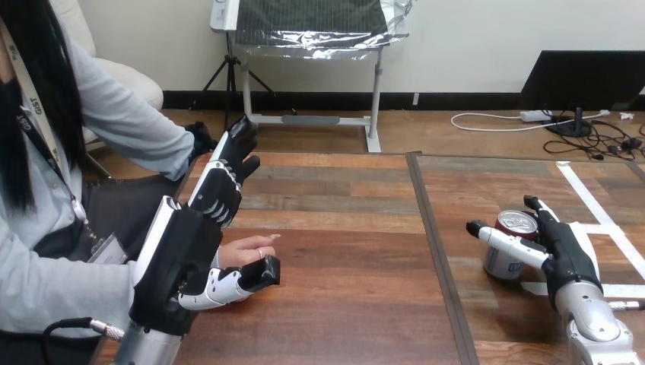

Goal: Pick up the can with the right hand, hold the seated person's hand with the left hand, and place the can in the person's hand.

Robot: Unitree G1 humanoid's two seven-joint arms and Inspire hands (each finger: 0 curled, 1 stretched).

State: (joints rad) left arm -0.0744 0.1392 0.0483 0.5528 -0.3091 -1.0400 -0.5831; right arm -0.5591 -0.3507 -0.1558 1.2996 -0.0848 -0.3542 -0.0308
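1. The can (500, 264) stands upright on the counter (342, 251), at the right, well apart from the person's hand (247, 249).
2. Right hand (567, 251): thumb and fingers open, nearly straight, on either side of the can.
3. Left hand (217, 194): fingers straight and spread, thumb just beside the person's hand, not clasping it.
4. The can is probably light, thin-walled and slick, so grip mid-body, gently.
5. Its blue print is unreadable.

open tabletop (357, 258) between can (508, 262) and person's hand (245, 249), left hand (186, 247) alongside
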